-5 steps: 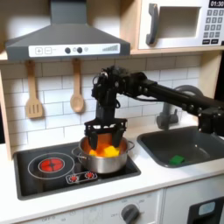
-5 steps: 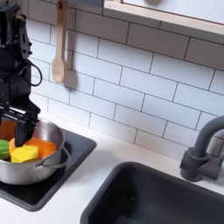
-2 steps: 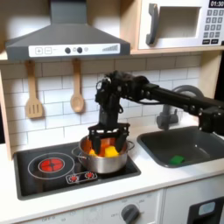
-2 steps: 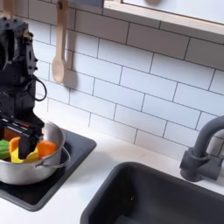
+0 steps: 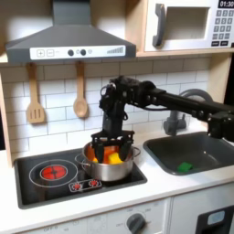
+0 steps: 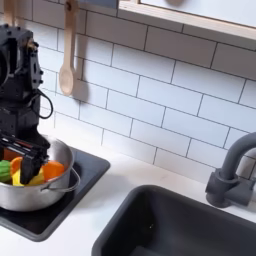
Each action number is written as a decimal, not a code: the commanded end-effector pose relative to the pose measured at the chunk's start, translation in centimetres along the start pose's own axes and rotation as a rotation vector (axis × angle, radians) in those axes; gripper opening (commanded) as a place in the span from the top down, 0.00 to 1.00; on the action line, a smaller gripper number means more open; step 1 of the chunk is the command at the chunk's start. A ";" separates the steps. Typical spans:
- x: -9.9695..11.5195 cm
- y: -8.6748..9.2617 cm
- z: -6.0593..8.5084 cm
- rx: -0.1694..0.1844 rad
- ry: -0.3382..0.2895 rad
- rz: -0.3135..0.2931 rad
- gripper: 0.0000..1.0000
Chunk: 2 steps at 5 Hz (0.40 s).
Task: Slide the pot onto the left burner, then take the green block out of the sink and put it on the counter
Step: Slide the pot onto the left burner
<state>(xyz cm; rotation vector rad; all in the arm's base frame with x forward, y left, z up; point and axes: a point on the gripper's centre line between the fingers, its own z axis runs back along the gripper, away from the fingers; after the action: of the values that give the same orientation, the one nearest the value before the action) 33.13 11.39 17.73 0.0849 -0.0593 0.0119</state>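
Observation:
The steel pot [image 5: 110, 168] with orange-yellow pieces inside stands on the right burner of the black cooktop [image 5: 37, 186]; the second exterior view also shows the pot [image 6: 35, 192]. My gripper [image 5: 111, 146] is open and lowered into the pot, its fingers spread nearly to the rim. In the second exterior view the gripper [image 6: 20, 165] reaches down among the food. The green block [image 5: 186, 166] lies in the dark grey sink [image 5: 203, 139] on the first exterior view's right. The left burner [image 5: 53, 171] glows red with nothing on it. The cream counter [image 5: 82, 208] runs along the front.
A dark arched faucet [image 5: 174, 114] stands behind the sink, and the faucet [image 6: 232, 170] is at the second exterior view's right. A wooden spatula [image 5: 35, 96] and spoon [image 5: 80, 91] hang on the tiled wall. A range hood [image 5: 69, 37] overhangs the cooktop.
The gripper has come down a little further into the pot. The pot has barely moved, and the green block lies where it was.

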 end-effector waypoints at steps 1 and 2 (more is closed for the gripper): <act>0.5 1.2 -0.6 0.025 -0.011 0.030 0.00; 0.4 1.1 -1.4 0.038 0.007 0.004 0.00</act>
<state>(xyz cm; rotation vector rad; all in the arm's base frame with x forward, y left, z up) 33.84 12.28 17.48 0.1228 -0.0798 0.0145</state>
